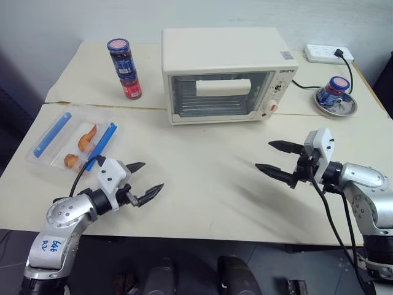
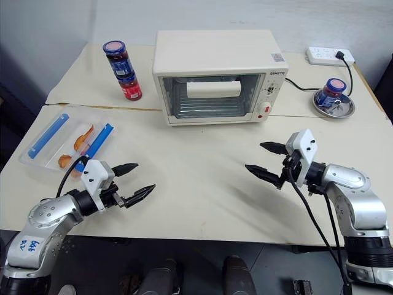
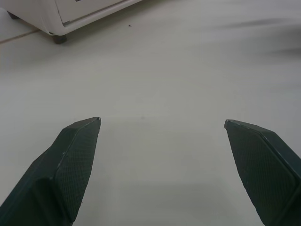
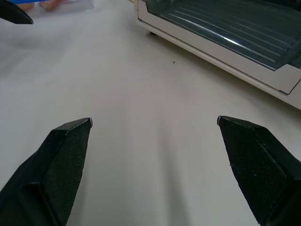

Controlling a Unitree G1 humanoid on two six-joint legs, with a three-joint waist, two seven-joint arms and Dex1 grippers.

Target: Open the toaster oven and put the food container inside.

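The cream-white toaster oven stands at the back middle of the table with its glass door shut. At the left lies the food container, a clear shallow box with two blue clips and orange pieces inside. My left gripper hovers open over the table, just in front and to the right of the container, holding nothing. Over at the right my right gripper is also open and empty, in front of the oven's knob side. The oven's lower door edge shows in the right wrist view.
Two stacked red jars with blue lids stand left of the oven. At the back right a jar sits on a metal dish, with a white power strip behind it. The oven's black cord runs toward that strip.
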